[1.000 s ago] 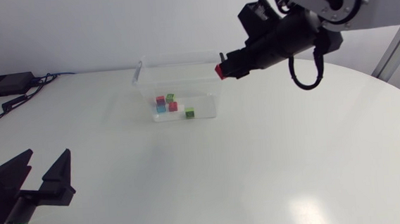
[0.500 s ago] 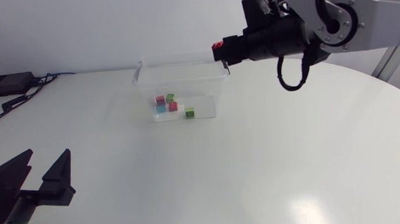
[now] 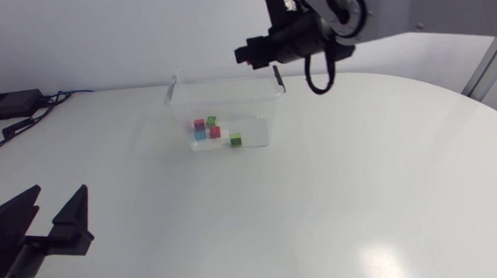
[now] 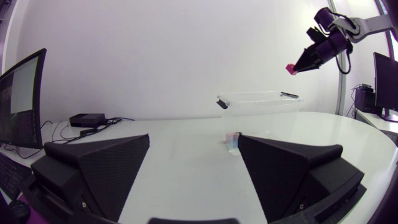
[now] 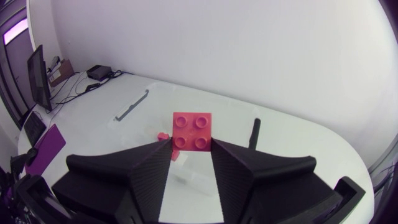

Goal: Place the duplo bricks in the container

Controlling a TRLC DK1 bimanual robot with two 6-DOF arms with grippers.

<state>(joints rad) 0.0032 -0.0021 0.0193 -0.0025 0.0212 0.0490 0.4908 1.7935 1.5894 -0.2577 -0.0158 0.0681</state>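
Note:
A clear plastic container (image 3: 223, 92) stands at the table's back middle, with several small bricks (image 3: 215, 132) in pink, green, blue and red on its floor. My right gripper (image 3: 249, 53) hangs above the container's back rim. In the right wrist view its fingers (image 5: 155, 165) press on a red brick (image 5: 191, 127) from both sides, studs facing the camera, with the container's black handle (image 5: 255, 134) below. The left wrist view shows the same brick (image 4: 290, 68) at that gripper's tip, over the container (image 4: 258, 102). My left gripper (image 3: 53, 224) rests open and empty at the front left.
A black box (image 3: 5, 105) with cables (image 3: 28, 121) lies at the table's back left edge. The white tabletop (image 3: 323, 204) stretches wide in front of and to the right of the container.
My right gripper has carried the red brick up and to the left, from beside the container's right rim to above its back rim. The left arm has not moved.

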